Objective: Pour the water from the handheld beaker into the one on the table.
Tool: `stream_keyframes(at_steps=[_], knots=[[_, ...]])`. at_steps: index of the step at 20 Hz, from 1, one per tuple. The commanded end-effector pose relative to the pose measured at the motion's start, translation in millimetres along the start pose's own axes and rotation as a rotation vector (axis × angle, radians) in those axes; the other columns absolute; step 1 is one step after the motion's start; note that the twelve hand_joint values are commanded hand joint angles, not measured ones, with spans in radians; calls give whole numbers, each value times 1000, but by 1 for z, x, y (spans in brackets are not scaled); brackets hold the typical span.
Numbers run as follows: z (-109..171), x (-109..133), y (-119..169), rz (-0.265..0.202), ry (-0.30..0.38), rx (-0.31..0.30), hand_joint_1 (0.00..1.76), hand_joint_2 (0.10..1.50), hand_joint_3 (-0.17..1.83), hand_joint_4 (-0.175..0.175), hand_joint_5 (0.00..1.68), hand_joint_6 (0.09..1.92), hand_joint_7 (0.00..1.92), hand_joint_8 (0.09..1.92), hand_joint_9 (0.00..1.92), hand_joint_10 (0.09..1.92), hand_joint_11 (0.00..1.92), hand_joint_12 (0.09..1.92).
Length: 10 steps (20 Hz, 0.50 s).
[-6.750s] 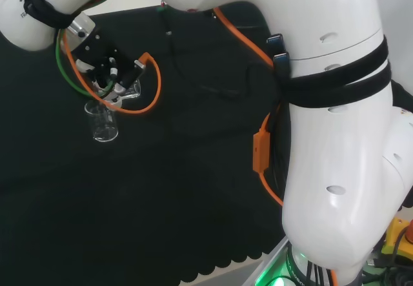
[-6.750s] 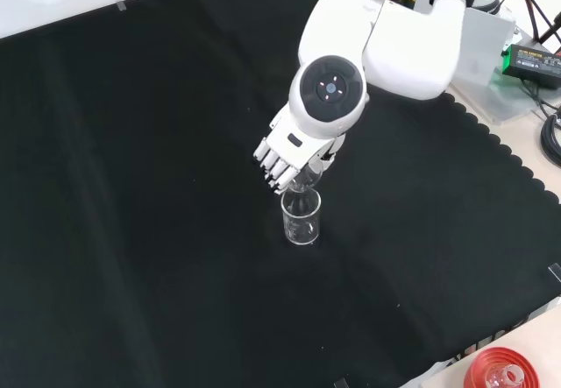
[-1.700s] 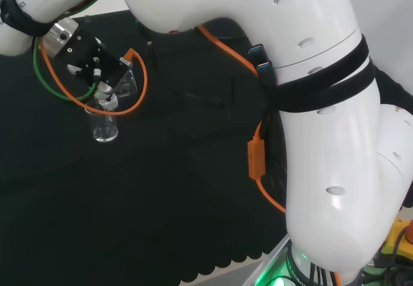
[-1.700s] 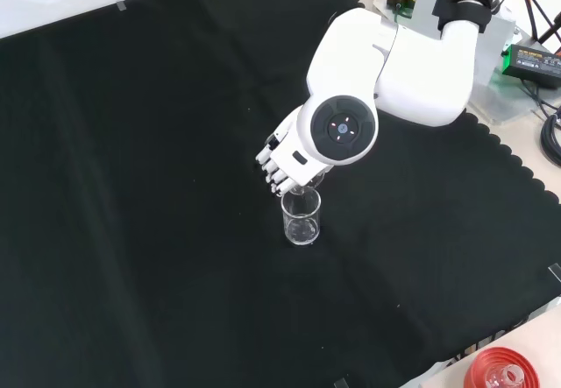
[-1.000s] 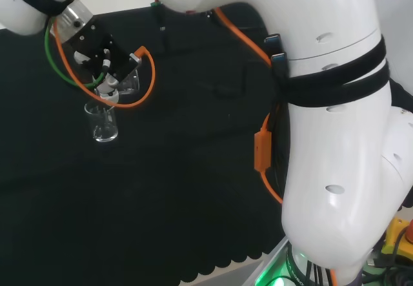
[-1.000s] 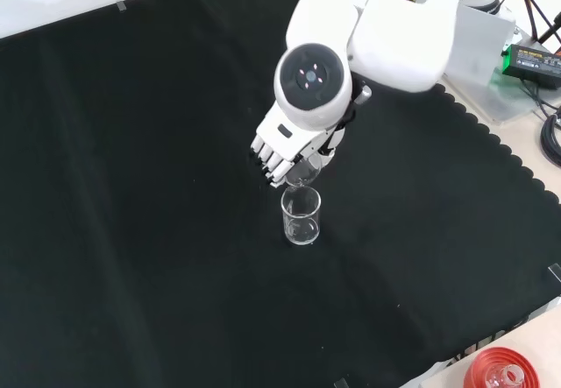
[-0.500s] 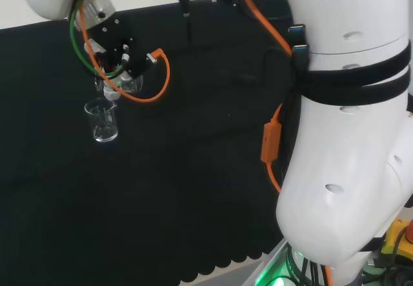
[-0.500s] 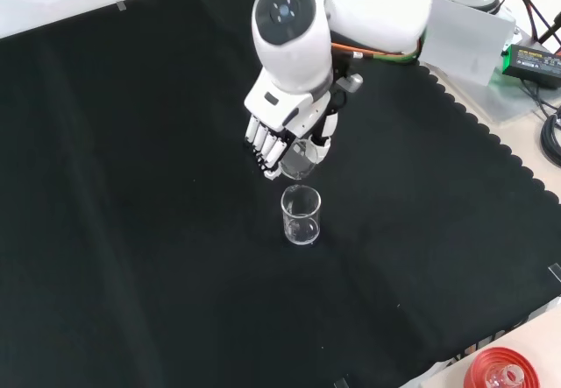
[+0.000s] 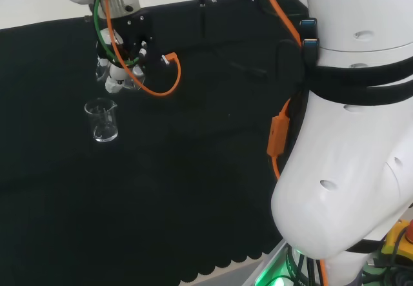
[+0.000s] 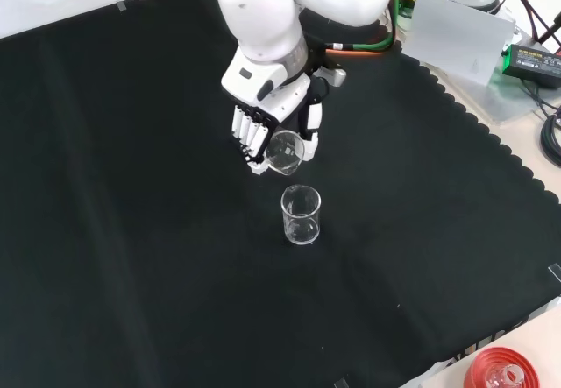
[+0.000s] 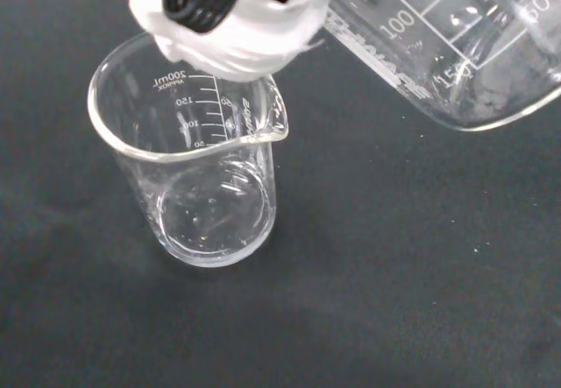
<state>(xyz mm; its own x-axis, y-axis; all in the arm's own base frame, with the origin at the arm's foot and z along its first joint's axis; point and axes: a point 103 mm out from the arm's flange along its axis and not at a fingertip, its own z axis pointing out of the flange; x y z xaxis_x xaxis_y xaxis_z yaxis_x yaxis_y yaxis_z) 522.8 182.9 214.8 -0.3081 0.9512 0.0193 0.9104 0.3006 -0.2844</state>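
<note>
The robot's hand (image 10: 267, 125) had its fingers curled round a clear handheld beaker (image 10: 285, 152), gripping it above the black-clothed worktop (image 10: 131, 230). In the front view the held beaker was tipped, its open mouth turned toward the camera, and it hung just above and slightly left of a second clear beaker (image 10: 301, 216) that stood upright on the cloth. The two vessels were apart, with a strip of black cloth showing between them.

From the head view the hand (image 9: 121, 57) sat high over the cloth, an orange cable (image 9: 164, 79) looping beside it, and the standing beaker (image 9: 103, 121) was below and a little to the left of it, its spout pointing right. The arm's large white links (image 9: 348, 137) rose at the right of that view.

Seen from the wrist, the standing beaker (image 11: 195, 169) showed its printed scale and pouring lip, and its base looked wet, though how much water it held could not be told. The tilted beaker (image 11: 456, 46) was close beside its rim, with no stream running between them. A white part of the hand (image 11: 237, 20) overlapped the standing beaker's far edge
</note>
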Motion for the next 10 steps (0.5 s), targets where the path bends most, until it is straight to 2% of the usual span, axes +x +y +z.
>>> stream_keyframes(at_steps=[1, 10], knots=[[11, -13, 7, -26, 78, -26, 1412, 1071, -175, -130, 1075, 819, 1261, 549, 1321, 686, 836, 883], [30, -29, 16, -48, 161, -62, 1412, 1071, -175, -129, 1075, 822, 1259, 552, 1319, 688, 833, 884]])
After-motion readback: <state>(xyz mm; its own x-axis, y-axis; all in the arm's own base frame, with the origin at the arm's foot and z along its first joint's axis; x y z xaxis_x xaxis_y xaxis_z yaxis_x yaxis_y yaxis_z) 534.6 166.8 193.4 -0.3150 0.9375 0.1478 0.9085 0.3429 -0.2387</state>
